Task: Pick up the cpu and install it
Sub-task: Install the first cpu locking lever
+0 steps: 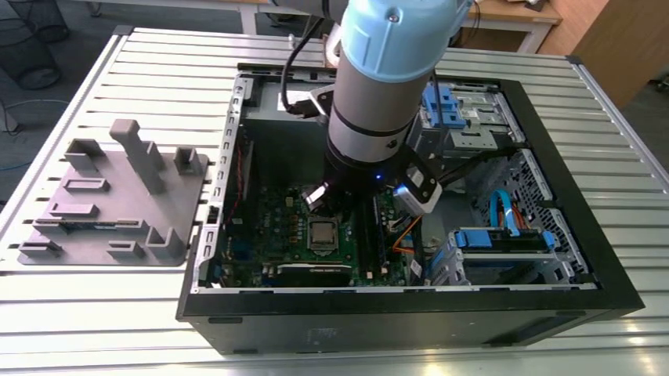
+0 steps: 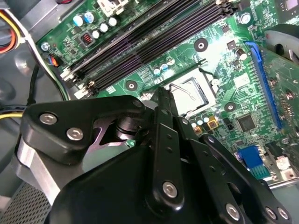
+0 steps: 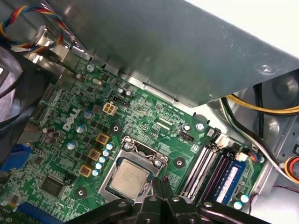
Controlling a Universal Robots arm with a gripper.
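The cpu (image 3: pixel 129 178) seated in the motherboard (image 3: pixel 154 123) socket (image 3: pixel 135 154), with the gripper (image 3: pixel 160 184) fingertips together, empty, just beside it.

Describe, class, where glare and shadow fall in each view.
Exterior view: the arm shades the motherboard; the table is bright. Second wrist view: glare beside the socket. First wrist view: even light on the cpu, washed-out white beyond the case wall.
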